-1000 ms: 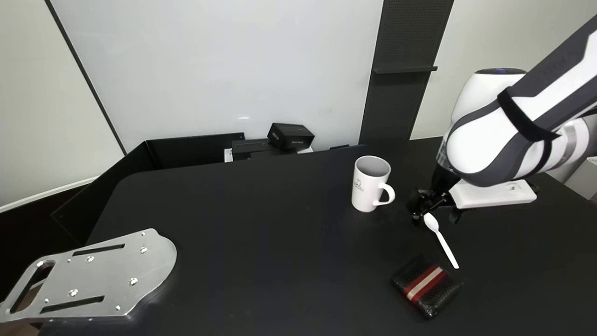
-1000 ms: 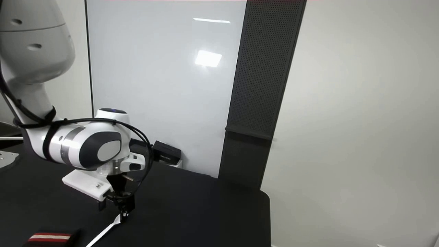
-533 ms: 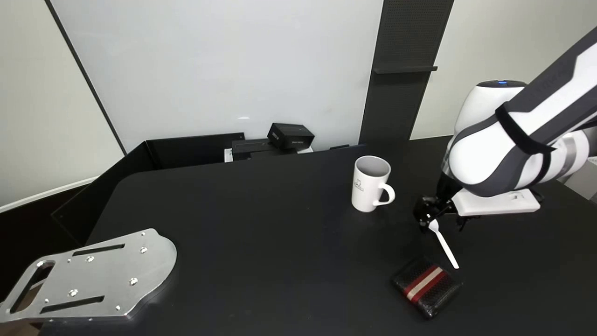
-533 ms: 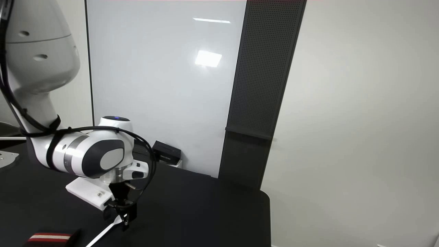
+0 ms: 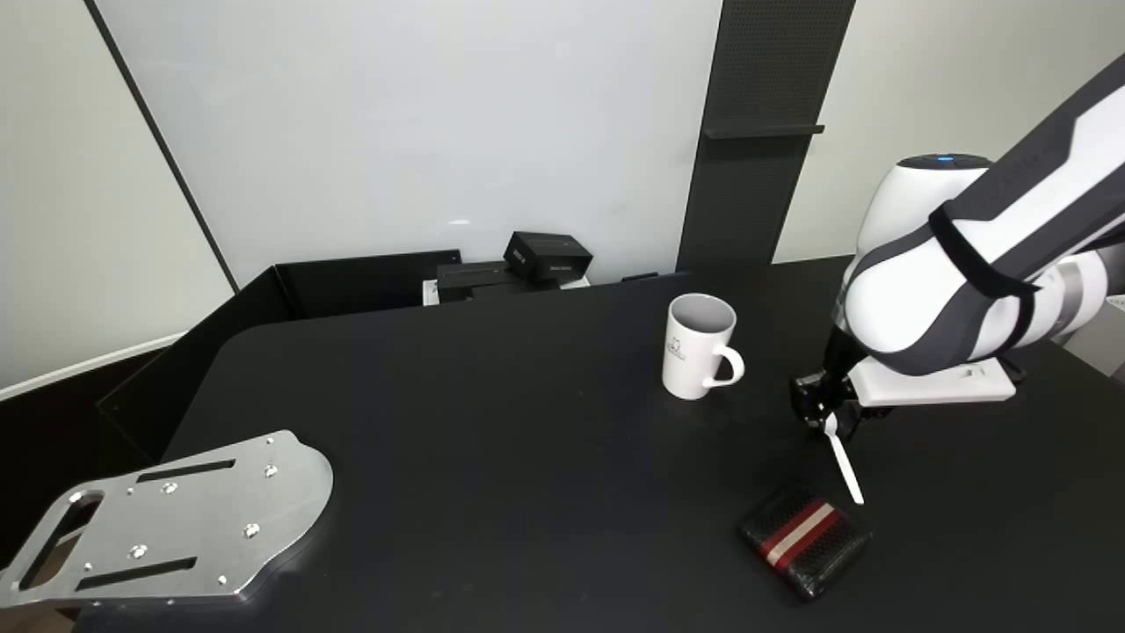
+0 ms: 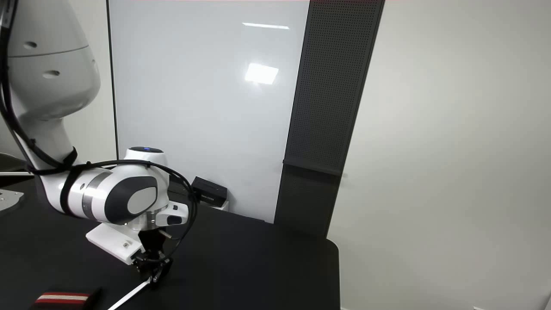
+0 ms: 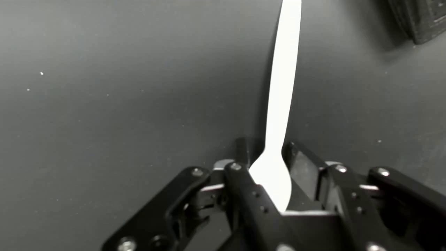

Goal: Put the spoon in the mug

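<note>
We're likely grasping: the tool [image 7: 267, 157] straddles the spoon [image 7: 279, 101], whether gripping we can't tell; next, lift toward the mug [image 5: 693, 356], ten o'clock in an exterior view.

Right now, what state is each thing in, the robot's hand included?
White mug: standing upright.
White spoon: outside the mug.
Robot hand: straddling the spoon's bowl end; whether it has a firm hold, I can't tell.
Striped wallet: looks folded shut, lying flat.
Topmost black box: looks closed.
Robot's blue light: lit.
</note>
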